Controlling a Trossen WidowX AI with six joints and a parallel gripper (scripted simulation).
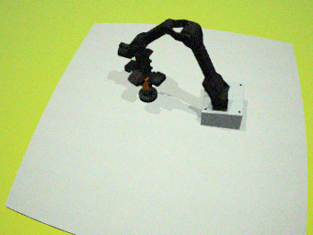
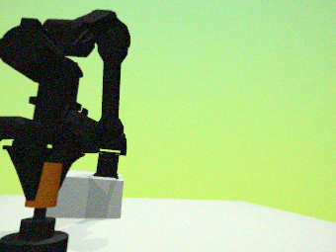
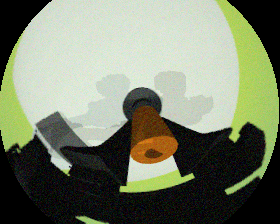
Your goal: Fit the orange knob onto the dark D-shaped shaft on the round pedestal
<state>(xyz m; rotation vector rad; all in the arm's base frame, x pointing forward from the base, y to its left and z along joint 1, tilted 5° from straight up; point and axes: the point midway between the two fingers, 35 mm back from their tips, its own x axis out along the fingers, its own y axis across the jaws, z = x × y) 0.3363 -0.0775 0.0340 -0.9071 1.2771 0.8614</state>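
The orange knob (image 1: 146, 84) (image 2: 48, 183) (image 3: 151, 129) is held above the dark round pedestal (image 1: 148, 97) (image 2: 35, 242) (image 3: 142, 93). My gripper (image 1: 146, 81) (image 2: 45, 193) (image 3: 148, 122) is shut on the knob, one finger on each side. In the exterior view the knob leans a little, its top to the right. A short piece of the dark shaft (image 2: 40, 212) shows under the knob's lower edge, above the pedestal's raised middle. The shaft's top, its flat side and the knob's lower opening are hidden, so I cannot tell how far the shaft is inside.
The arm's pale grey base block (image 1: 222, 120) (image 2: 106, 198) (image 3: 62, 131) stands to the right of the pedestal in the top and exterior views. The arm arches over from it. The white table top (image 1: 152, 173) carries the arm's shadows around the pedestal.
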